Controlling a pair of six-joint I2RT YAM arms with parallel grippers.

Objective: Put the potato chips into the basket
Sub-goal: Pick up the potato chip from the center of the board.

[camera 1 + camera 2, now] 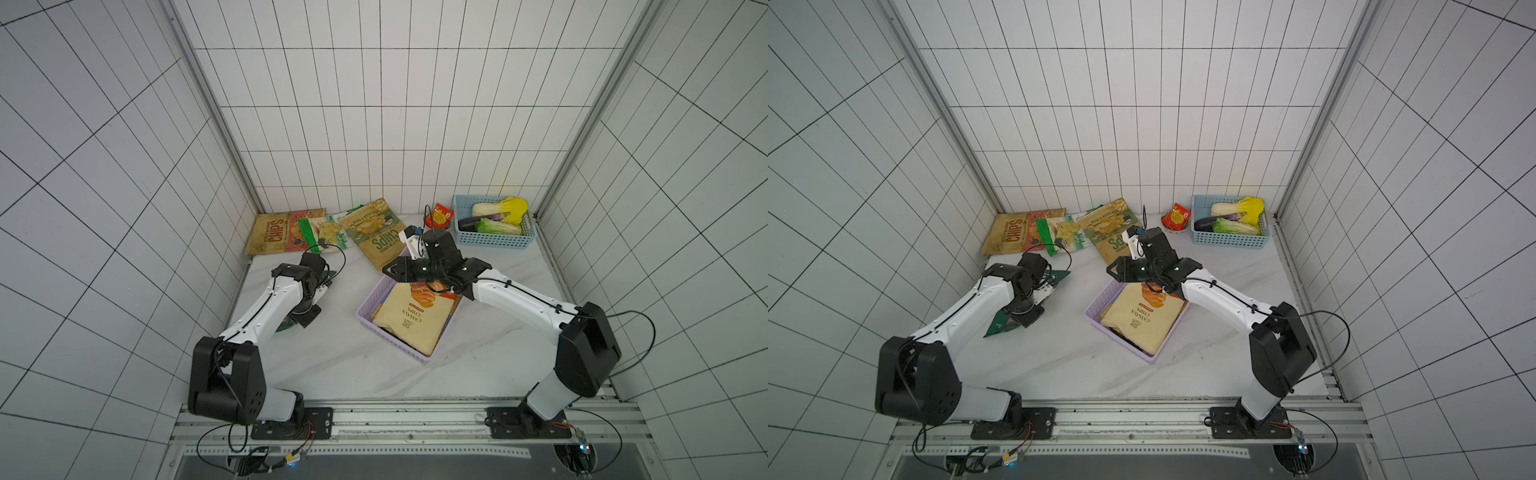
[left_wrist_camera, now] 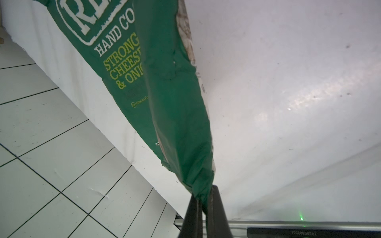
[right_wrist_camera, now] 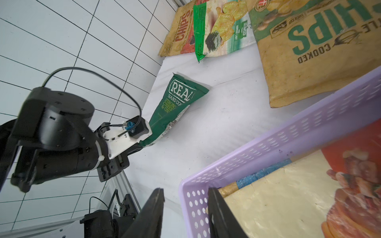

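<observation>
Left wrist view: the left claw (image 2: 203, 198) is clamped tight on a corner of the dark green REAL bag (image 2: 175, 103), held over the left of the bench (image 2: 288, 82), outside the basket. Along the far edge a tan CHIPS bag (image 1: 268, 232), a green-white bag (image 1: 324, 230) and a second tan CHIPS bag (image 1: 374, 245) overlap in a row. At centre, the lilac basket (image 1: 374, 295) holds the cream cassava bag (image 1: 411, 328). The right claw (image 3: 185, 189) hovers partly open well above its far wall, gripping nothing.
</observation>
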